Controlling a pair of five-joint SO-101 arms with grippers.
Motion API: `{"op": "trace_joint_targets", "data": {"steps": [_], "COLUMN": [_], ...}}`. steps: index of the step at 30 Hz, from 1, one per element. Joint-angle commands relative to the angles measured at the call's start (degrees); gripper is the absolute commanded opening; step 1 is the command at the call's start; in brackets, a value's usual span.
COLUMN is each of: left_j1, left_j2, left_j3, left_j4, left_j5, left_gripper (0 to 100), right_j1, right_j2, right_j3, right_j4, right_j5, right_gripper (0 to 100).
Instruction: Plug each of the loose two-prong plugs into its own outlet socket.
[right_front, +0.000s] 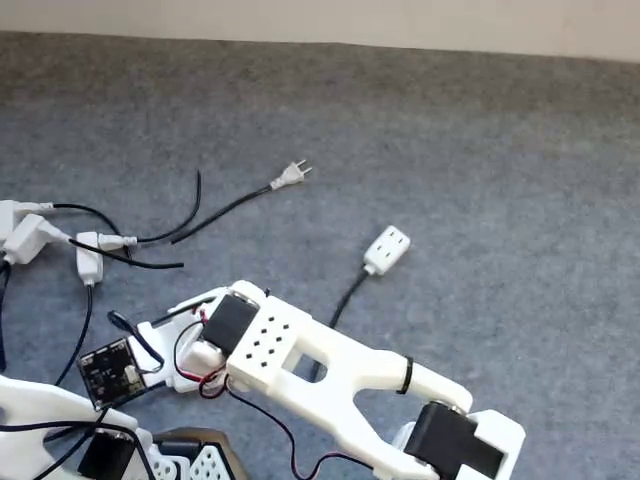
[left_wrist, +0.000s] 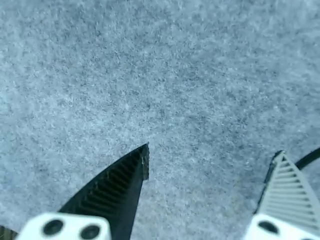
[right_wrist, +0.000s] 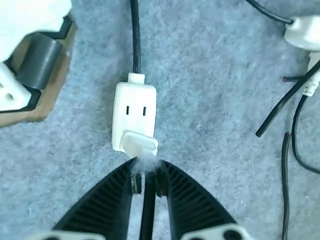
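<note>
My right gripper (right_wrist: 148, 175) is shut on the neck of a white two-prong plug (right_wrist: 140, 145), just behind its body. The plug sits in the near slot pair of a white outlet socket (right_wrist: 133, 107), whose far slot pair is free. In the high view the right arm (right_front: 300, 365) stretches from the lower right toward the left and covers that socket. A loose plug (right_front: 292, 175) lies on the carpet farther back, prongs bare. Another outlet socket (right_front: 387, 249) lies right of the middle. My left gripper (left_wrist: 213, 151) is open just above bare carpet, holding nothing.
Several white plugs and sockets (right_front: 32, 240) with black cables lie at the left edge. Cut black cable ends (right_wrist: 285, 102) lie beside the right gripper. The left arm's base (right_wrist: 30, 62) stands close to the socket. Grey carpet (right_front: 500, 150) stretches back and right.
</note>
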Motion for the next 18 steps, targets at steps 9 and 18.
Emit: {"op": "trace_joint_targets", "data": {"steps": [9, 18], "left_j1": [-0.3, -0.3], "left_j2": [-0.5, -0.5], "left_j3": [-2.2, -1.9], "left_j4": [2.6, 2.7], "left_j5": [-0.5, -0.4], "left_gripper": [37, 37], "right_j1": [0.0, 0.4], "right_j2": [0.0, 0.3], "right_j3": [0.3, 0.3], "right_j4": [1.4, 3.1], "right_j5": [5.8, 9.3], "right_gripper": [0.5, 0.5]}}
